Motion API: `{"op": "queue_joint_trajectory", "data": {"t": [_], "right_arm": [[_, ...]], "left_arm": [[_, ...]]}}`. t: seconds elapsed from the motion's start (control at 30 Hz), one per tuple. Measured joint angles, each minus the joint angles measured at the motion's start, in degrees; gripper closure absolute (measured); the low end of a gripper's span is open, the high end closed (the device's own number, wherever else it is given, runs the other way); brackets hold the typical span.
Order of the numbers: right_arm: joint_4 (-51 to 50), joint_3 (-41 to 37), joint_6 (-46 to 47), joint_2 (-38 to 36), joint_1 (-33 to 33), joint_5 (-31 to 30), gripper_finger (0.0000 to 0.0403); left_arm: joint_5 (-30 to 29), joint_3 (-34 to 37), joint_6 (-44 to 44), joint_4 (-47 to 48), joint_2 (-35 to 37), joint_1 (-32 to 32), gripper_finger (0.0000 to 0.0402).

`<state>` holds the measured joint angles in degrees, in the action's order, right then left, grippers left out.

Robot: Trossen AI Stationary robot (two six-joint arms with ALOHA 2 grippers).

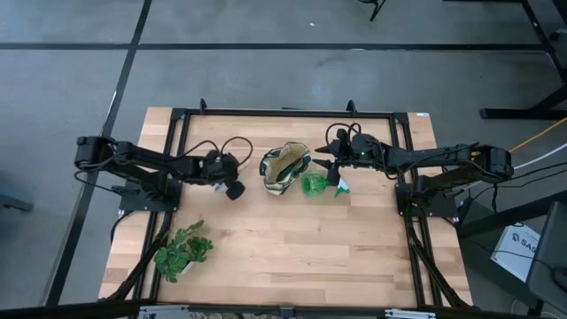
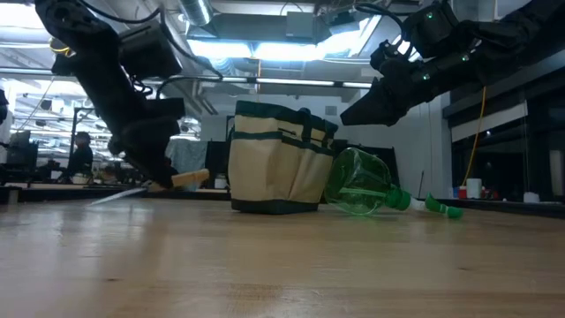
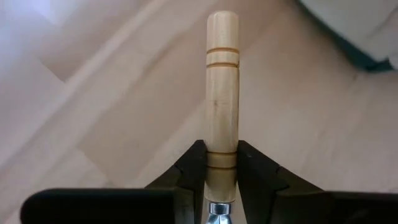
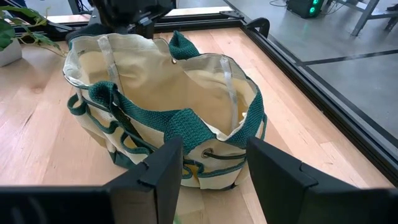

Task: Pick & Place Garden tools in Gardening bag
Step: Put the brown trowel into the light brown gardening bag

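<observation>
Left gripper point(image 3: 221, 177) clamps a wooden-handled tool point(image 3: 222, 93) low over the table point(image 1: 292, 248), just left of the gardening bag point(image 1: 283, 168). The handle's long axis runs straight out past the fingers, tip aimed toward the bag's near wall (metal end shows at the fingers). Left arm is nearer this tool. Right gripper point(image 4: 211, 171), fingers spread and empty, hovers above the bag's right side. Spray bottle point(image 1: 317, 184) lies tipped against the bag. Count: one bag, one bottle, one held tool, one plant sprig point(image 1: 182, 252); no shears visible.
</observation>
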<state>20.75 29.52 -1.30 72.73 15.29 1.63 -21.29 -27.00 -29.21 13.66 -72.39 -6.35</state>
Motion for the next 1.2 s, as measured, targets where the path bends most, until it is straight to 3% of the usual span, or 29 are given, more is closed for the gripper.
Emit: {"op": "queue_joint_trajectory", "data": {"t": [0.37, 0.6, 1.2], "right_arm": [[0.71, 0.00, 1.33, 0.02, 0.00, 0.20, 0.0222], [3.53, 0.00, 0.66, 0.02, -0.07, 5.76, 0.0222], [23.19, 0.00, -5.73, 0.02, -3.93, 7.56, 0.0222]], "left_arm": [[-6.04, -0.04, 2.99, -5.91, 3.69, 3.14, 0.0337], [-8.00, -0.07, 9.44, -13.34, 5.43, 5.87, 0.0337], [-7.52, -0.13, 25.90, -39.00, 8.90, 7.06, 0.0337]]}}
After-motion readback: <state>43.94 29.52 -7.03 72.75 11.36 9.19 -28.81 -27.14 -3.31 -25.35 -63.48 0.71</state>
